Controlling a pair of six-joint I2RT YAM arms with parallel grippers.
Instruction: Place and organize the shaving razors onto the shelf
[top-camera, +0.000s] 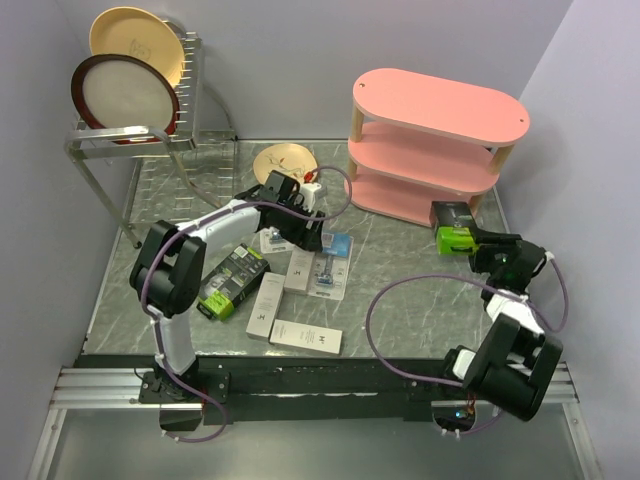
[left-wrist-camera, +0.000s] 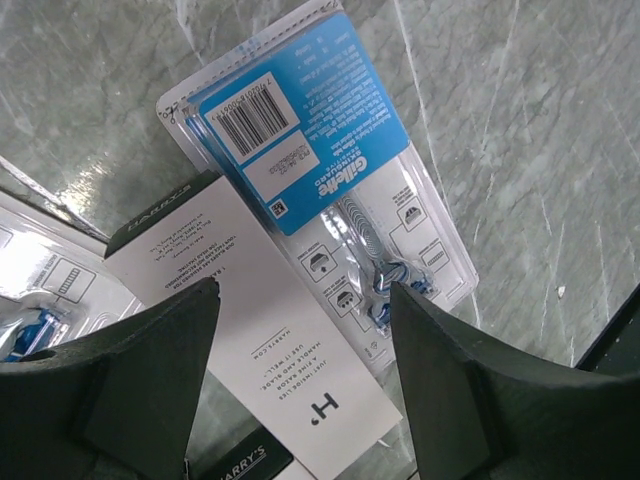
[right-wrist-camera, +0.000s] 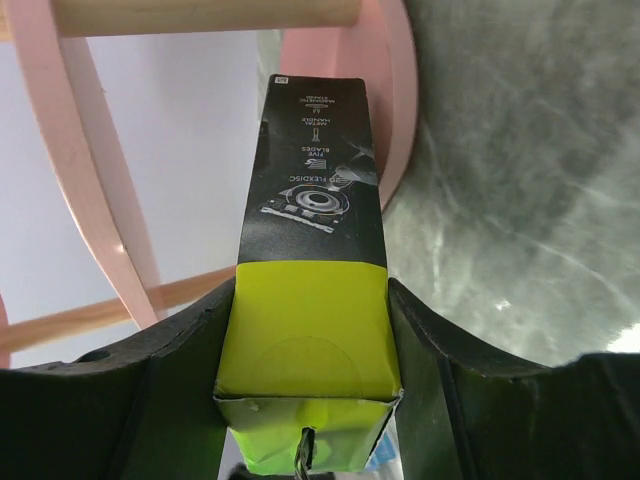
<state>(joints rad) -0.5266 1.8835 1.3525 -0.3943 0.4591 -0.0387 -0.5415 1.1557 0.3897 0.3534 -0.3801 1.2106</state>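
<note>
Right claw (right-wrist-camera: 310, 335) clenches the razor box (right-wrist-camera: 312, 230) by its sides; probably light, stiff;
left claw (left-wrist-camera: 300, 340) gapes over a slick-looking blister card (left-wrist-camera: 320, 150).

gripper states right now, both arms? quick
Left gripper: jaws open, holding nothing, above a white box and a blister card.
Right gripper: shut on a black-and-lime box, next to the shelf.

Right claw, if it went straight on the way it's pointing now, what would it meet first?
Probably the pink shelf: the right claw is shut on a black-and-green razor box whose far end points at the shelf's lower boards. Exact depth is unclear.
</note>
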